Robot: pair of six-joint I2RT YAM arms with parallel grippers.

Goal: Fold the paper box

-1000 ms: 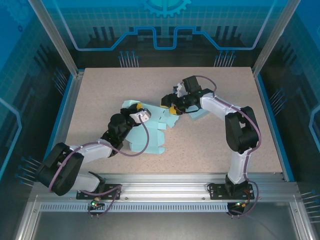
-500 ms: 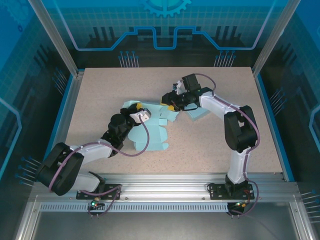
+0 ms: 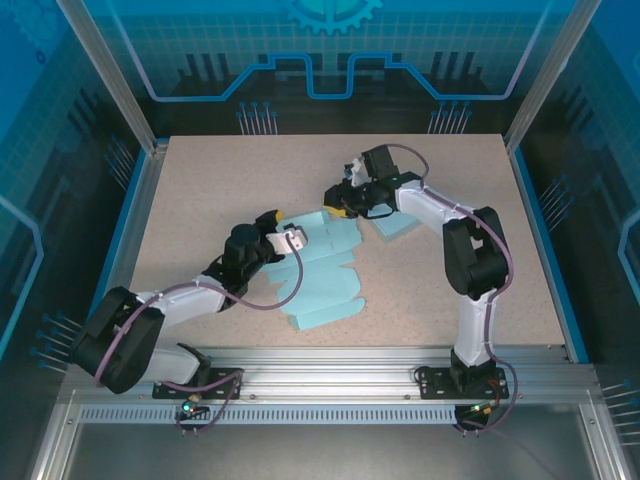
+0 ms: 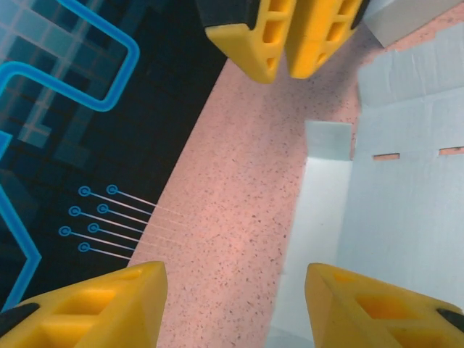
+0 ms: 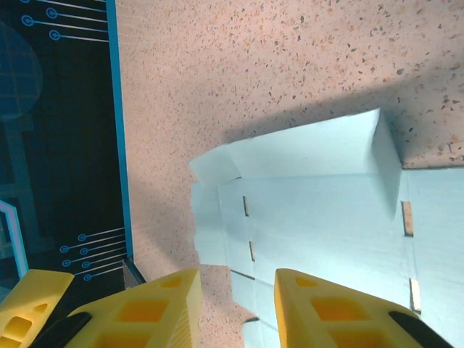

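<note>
Top external shows the paper box (image 3: 320, 280) lying flat, nothing folded yet, left gripper (image 4: 233, 274) wide, right gripper (image 5: 238, 281) narrowly parted.

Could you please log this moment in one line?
box: unfolded on table | left gripper: open, empty | right gripper: at far edge, grip unclear

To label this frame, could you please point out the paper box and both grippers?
paper box (image 3: 325, 283), top external view, middle of the flat sheet.
left gripper (image 4: 233, 283), left wrist view, midway between fingertips.
right gripper (image 5: 236, 286), right wrist view, midway between fingertips.
</note>
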